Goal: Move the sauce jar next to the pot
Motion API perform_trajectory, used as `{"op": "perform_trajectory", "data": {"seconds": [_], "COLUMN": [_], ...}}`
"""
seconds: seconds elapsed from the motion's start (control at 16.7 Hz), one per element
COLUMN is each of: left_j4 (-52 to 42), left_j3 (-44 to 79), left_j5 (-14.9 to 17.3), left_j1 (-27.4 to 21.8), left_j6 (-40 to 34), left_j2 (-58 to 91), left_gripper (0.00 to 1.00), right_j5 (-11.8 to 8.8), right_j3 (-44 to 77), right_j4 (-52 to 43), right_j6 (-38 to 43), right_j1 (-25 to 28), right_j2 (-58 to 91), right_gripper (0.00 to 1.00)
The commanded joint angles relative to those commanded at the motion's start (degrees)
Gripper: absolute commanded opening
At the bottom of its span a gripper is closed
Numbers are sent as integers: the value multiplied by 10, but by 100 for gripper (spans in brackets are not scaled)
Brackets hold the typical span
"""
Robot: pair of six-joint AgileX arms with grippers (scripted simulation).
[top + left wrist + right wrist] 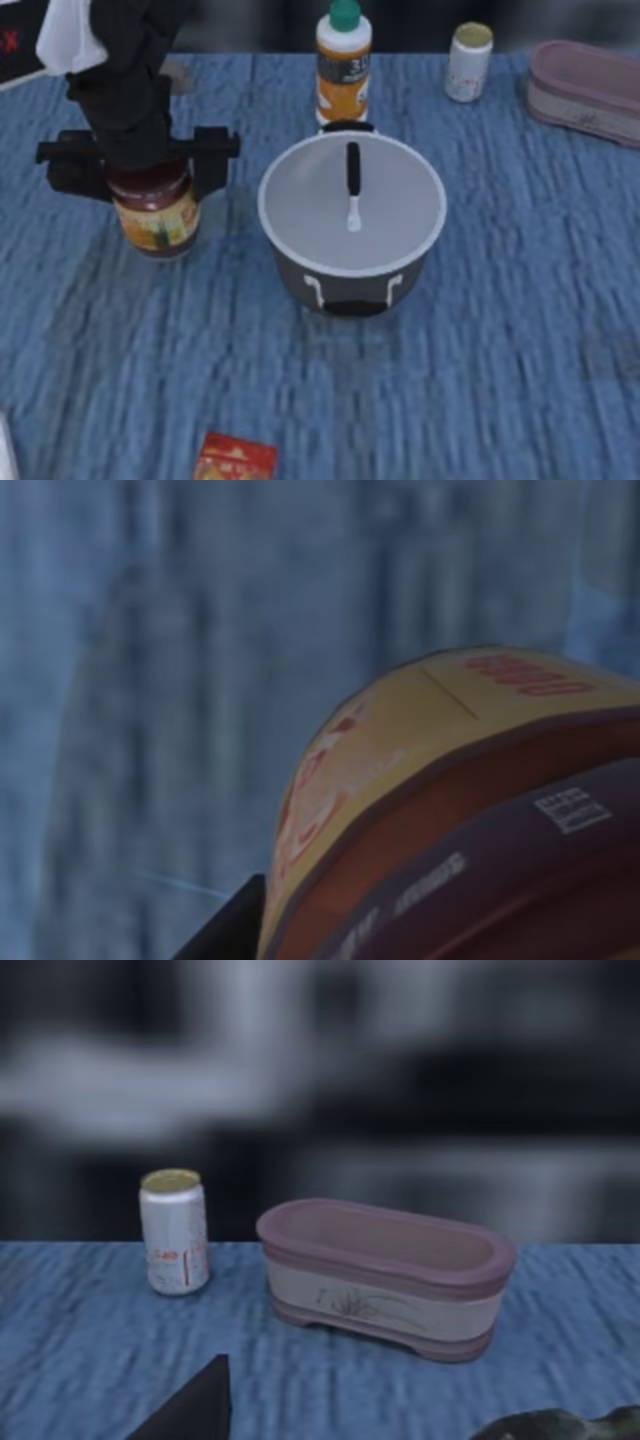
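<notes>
Surface: a blue woven-textured table cloth (520, 330) covers the whole table, with a dark blurred background behind its far edge.
Pot: the pot (352, 222) sits near the middle of the table, dark grey with a white rim, its flat lid closed and the bar handle lying along the lid's centre.
Sauce jar: the sauce jar (155, 212) stands upright to the pot's left, near it but apart, with blue cloth showing between them. In the left wrist view its yellow-orange label and dark lid (470, 810) fill the lower right of the frame.
Left gripper: the left gripper (140, 165) is over the jar's lid, its black fingers clamped around the top of the jar.
Right gripper: out of the top view; only dark finger tips (190, 1410) show at the edge of the right wrist view, so whether its jaws are apart or together cannot be told.
Other items: a green-capped bottle (343, 62) stands just behind the pot; a small white yellow-lidded container (468, 62) and a pink oval planter (585, 92) sit far right; a red packet (236, 460) lies at the near edge.
</notes>
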Motion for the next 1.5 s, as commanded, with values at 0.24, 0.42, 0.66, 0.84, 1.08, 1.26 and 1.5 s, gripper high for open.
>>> {"op": "perform_trajectory", "data": {"seconds": [0.24,0.42,0.66,0.84,1.08,1.26,1.5], "left_j4": [44,92,97,97,97,97,97], "left_j3": [-23,-48,-51,-51,-51,-51,-51], "left_j5": [0,0,0,0,0,0,0], "left_j1": [-1,1,1,1,1,1,1], "left_j6": [3,3,3,3,3,3,3], "left_j2": [17,39,42,42,42,42,42], "left_gripper": [0,0,0,23,53,75,100], "right_j5": [0,0,0,0,0,0,0], "right_j3": [0,0,0,0,0,0,0], "right_j4": [0,0,0,0,0,0,0], "right_j6": [0,0,0,0,0,0,0], "right_j1": [0,0,0,0,0,0,0], "right_j2": [0,0,0,0,0,0,0], "right_gripper": [100,100,100,100,100,100,100]}}
